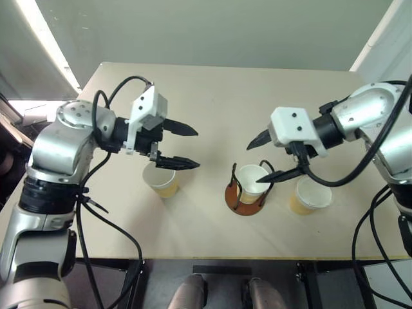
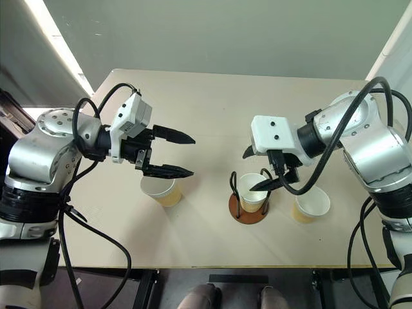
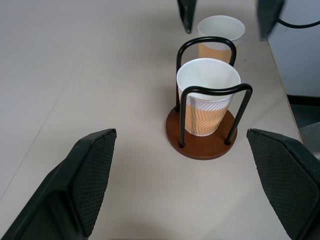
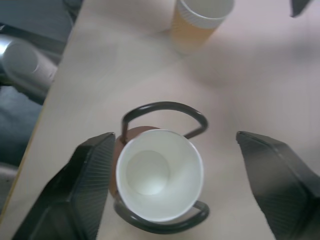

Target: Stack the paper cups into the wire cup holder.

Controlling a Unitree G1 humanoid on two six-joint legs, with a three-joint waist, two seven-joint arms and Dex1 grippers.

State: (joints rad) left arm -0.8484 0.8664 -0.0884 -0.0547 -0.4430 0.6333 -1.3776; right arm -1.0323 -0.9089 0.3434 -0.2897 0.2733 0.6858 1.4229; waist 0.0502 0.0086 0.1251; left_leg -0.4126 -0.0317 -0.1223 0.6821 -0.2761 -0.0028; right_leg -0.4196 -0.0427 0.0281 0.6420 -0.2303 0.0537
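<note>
The wire cup holder (image 1: 246, 208) stands near the table's front edge, with one paper cup (image 1: 252, 181) upright inside its black loops. My right gripper (image 1: 253, 164) hovers over that cup, open; in the right wrist view its fingers (image 4: 92, 175) stand on either side of the cup (image 4: 160, 175), clear of the rim. A second paper cup (image 1: 311, 195) stands just right of the holder. A third paper cup (image 1: 161, 179) stands to the holder's left, below my left gripper (image 1: 197, 149), which is open and holds nothing.
The beige table (image 1: 212, 103) has bare room across its far half. Its front edge runs close in front of the holder and cups. Cables hang from both arms beside the table's left and right ends.
</note>
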